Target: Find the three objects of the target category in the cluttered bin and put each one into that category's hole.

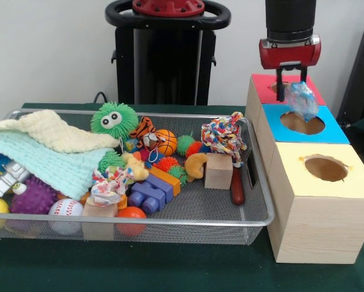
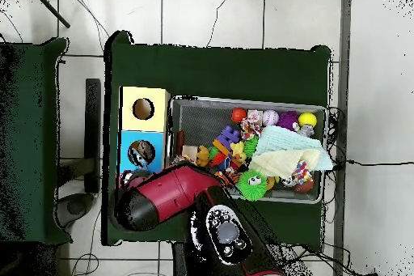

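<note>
My gripper (image 1: pixel 293 91) hangs at the right, over the row of boxes, letting go of a pale blue and white crinkled bundle (image 1: pixel 303 101). The bundle is just above the round hole of the blue-topped box (image 1: pixel 334 131). The red-topped box (image 1: pixel 262 82) stands behind it and the yellow-topped box (image 1: pixel 352 182) in front. The silver wire mesh bin (image 1: pixel 170 220) lies to the left, full of toys. In the overhead view the arm (image 2: pixel 162 196) covers the red box and the gripper. The blue box (image 2: pixel 128 145), the yellow box (image 2: pixel 144 93) and the bin (image 2: pixel 194 111) show there.
The bin holds a pale green knitted cloth (image 1: pixel 42 161), a green furry ball with eyes (image 1: pixel 113 118), a small basketball (image 1: pixel 165 142), a rope knot toy (image 1: pixel 223 135), a wooden cube (image 1: pixel 218 170), blue and orange bricks (image 1: pixel 151 191), a baseball (image 1: pixel 65 210) and spiky balls.
</note>
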`<act>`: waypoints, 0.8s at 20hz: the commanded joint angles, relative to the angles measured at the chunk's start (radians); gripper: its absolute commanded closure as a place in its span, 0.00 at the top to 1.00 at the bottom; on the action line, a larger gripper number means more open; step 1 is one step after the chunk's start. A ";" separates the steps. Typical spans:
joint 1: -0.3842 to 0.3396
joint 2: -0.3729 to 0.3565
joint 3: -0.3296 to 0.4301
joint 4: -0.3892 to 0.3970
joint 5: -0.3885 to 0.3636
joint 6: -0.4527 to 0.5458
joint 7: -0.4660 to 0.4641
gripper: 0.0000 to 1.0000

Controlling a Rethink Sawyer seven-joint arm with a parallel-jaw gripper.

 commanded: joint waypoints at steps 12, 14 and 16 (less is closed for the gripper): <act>-0.045 0.001 0.013 -0.041 -0.015 0.002 -0.023 1.00; -0.045 -0.001 0.011 -0.041 -0.016 0.005 -0.023 1.00; -0.045 -0.003 0.011 -0.036 -0.015 0.006 -0.021 1.00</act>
